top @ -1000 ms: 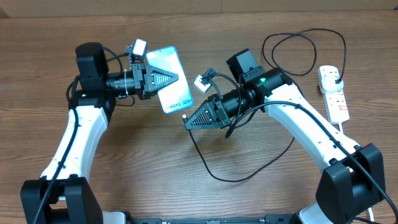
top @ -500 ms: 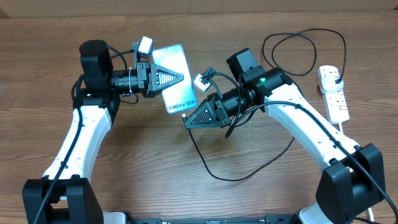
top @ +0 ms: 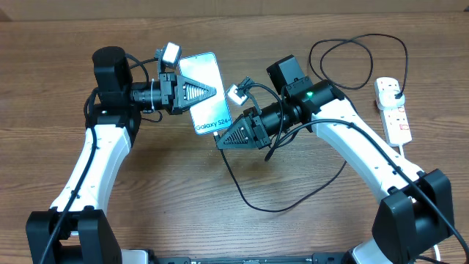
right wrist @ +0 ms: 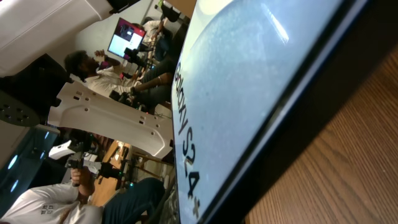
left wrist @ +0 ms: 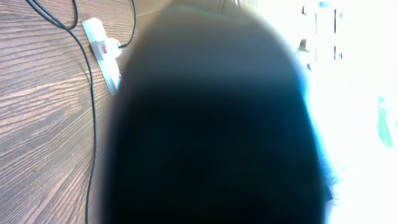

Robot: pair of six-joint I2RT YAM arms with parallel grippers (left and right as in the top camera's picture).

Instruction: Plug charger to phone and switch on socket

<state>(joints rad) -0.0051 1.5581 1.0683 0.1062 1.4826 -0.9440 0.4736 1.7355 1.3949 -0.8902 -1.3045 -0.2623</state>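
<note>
- The left pincer (top: 212,89) is closed on the phone (top: 207,111), gripping it by one long edge and holding it tilted above the counter (top: 168,191), screen up and glowing light blue.
- The right pincer (top: 221,142) is clamped shut just beside the phone's short end, the one nearest the small black text. The charger (top: 272,212) cable leads out from its tips. The connector tip is visible at the phone's edge, but I cannot tell whether it touches the phone.
- From that short end the thin black cable drops away from the phone, loops across the counter under the right arm, and curls round in a wide ring.
- The socket (top: 394,114) lies flat on the counter, well apart from the phone on the far side of the right arm. The charger's white plug sits in it, at the end with the ring of cable.
- In the right wrist view the phone's screen (right wrist: 249,93) slants through the middle of the frame and the lettering "Galaxy S24" can be read. Wood grain shows past the phone's black edge.
- The left wrist view is mostly a dark blur, with the socket (left wrist: 102,50) small in the upper corner.
</note>
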